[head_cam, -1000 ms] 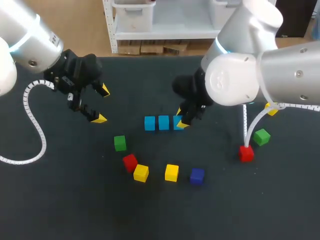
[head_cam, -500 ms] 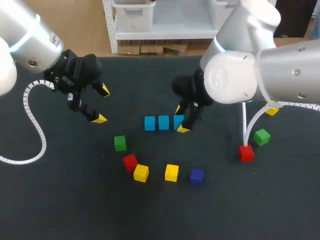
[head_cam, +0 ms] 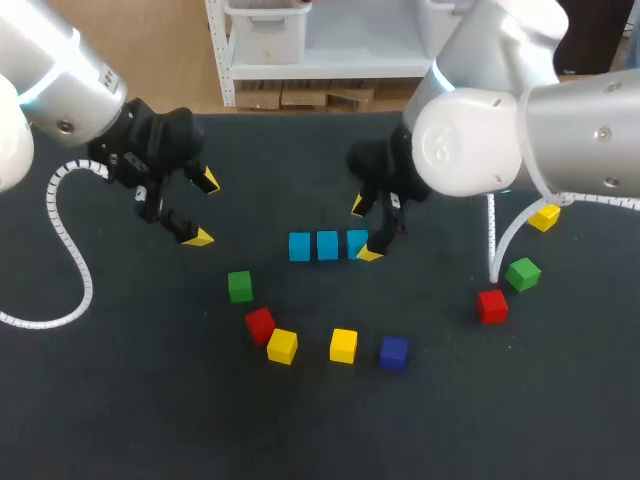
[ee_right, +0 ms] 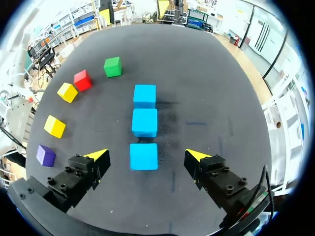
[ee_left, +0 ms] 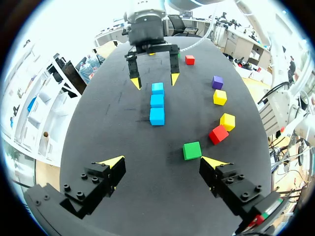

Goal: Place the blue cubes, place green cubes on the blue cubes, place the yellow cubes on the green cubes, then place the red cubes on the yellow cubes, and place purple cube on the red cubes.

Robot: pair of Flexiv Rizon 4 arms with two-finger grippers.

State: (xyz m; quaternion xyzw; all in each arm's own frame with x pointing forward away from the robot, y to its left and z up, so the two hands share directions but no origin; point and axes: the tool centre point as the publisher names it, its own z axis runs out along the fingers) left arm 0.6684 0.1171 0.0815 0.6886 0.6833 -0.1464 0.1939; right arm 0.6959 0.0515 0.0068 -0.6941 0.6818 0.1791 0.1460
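"So, which step is this?"

"The blue layer looks laid. Three blue cubes (head_cam: pixel 327 245) sit in a close row in the middle of the table (head_cam: pixel 150 400). The right tool (head_cam: pixel 364 231) is open around the end cube on its own side, with its fingers clear of both faces and gripping nothing."

"And the left tool (head_cam: pixel 205 209)?"

"Open too, and empty. It hangs over bare table well apart from the row, with a green cube (head_cam: pixel 239 286) lying near it."

"What next, then?"

"Greens onto blues, I'd say. The right tool should rise straight so it doesn't nudge the row. The left one could drop over that green cube, close on two flat faces and set it squarely on the blues. The other green cube (head_cam: pixel 522 273) waits beside a red cube (head_cam: pixel 491 306) on the right arm's side."
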